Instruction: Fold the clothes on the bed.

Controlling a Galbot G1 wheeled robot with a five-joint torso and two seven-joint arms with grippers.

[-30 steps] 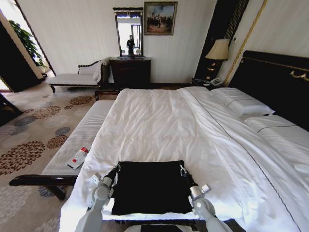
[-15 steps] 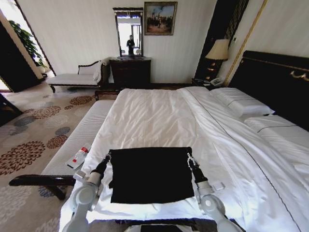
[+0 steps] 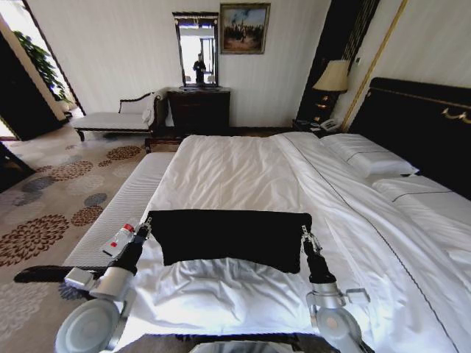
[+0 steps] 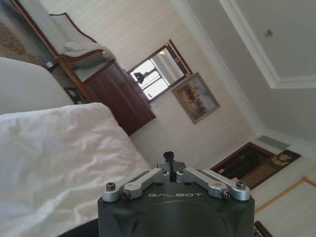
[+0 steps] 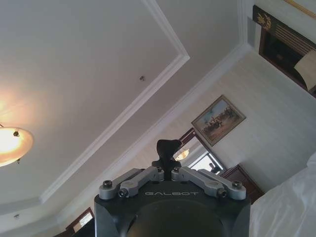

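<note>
One T-shirt (image 3: 228, 237) higher, two grippers.

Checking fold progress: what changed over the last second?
Both grippers, left and right, shut on the black T-shirt's corners, lifted it and carried it farther up the bed, spreading apart. The shirt now hangs stretched between them, baring rumpled duvet underneath. The pillows and bench stayed put.
</note>
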